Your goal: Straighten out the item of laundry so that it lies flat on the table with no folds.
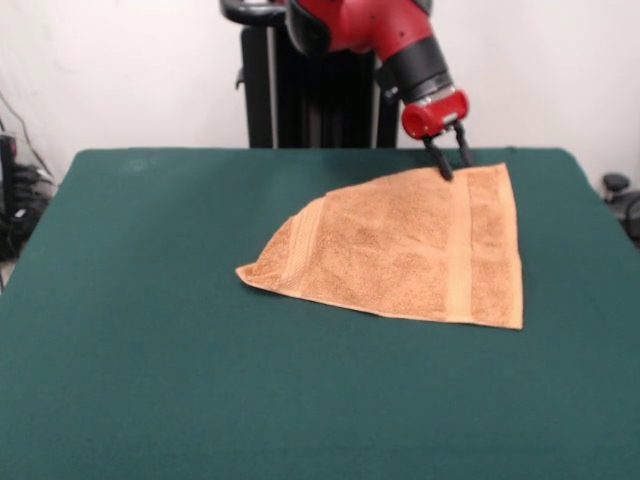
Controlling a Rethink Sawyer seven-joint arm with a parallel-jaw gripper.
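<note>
Soft terry, the towel (400, 250) looks light and limp to us, so we would pinch its far folded edge, where the claw (452, 157) hangs fully open.

This looks like a robotics lab. A red and black robot arm (375, 35) rises on a black pedestal (310, 95) just behind the far edge of a large table (150, 380) covered in dark green felt. Behind the table stands a bare white wall (120, 70), and cables (20, 190) trail beside its left edge.
</note>
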